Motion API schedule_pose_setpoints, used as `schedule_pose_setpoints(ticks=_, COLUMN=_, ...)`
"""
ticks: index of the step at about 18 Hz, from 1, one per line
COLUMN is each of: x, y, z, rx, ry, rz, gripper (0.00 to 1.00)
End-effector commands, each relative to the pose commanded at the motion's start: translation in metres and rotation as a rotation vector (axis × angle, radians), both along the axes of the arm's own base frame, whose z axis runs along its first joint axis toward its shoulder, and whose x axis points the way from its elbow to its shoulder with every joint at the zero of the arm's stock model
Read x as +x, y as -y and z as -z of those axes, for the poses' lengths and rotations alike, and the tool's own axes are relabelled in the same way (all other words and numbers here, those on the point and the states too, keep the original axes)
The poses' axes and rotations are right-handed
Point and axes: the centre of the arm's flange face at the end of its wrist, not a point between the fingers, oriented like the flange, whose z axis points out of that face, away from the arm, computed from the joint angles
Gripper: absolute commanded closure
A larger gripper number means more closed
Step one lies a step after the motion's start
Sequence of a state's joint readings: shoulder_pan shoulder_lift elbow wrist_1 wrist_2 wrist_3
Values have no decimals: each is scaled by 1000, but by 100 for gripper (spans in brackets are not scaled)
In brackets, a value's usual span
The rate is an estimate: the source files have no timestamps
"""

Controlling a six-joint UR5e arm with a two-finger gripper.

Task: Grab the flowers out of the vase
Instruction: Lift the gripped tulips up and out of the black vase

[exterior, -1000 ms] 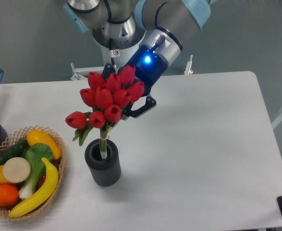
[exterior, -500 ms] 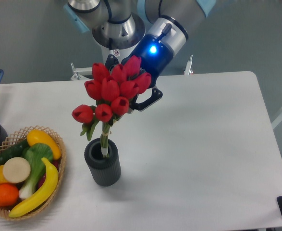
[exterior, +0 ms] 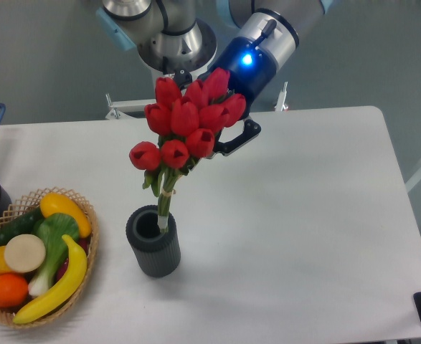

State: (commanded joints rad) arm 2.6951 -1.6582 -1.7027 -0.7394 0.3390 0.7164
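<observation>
Since the earlier frames the flowers are sitting higher and further right, and the arm behind them is sitting higher too. The stems' lower end is now showing at the rim of the vase, barely inside the mouth, where before it was reaching deeper. The tool is mostly hidden behind the red buds; one dark finger is sticking out on the right side of the bunch. It appears to be gripping the bunch just under the heads, though the gap between the fingers is not visible. The bunch is leaning, heads up and right, stems slanting down and left toward the vase. The vase is standing upright on the white bench, just beside a wicker basket of fruit and vegetables at its left.
</observation>
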Motion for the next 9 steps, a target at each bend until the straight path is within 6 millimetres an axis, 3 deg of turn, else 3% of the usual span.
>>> schedule_pose_setpoints(ticks=9, x=-11, y=7, z=2, rx=0, ry=8, rz=-21, gripper=48)
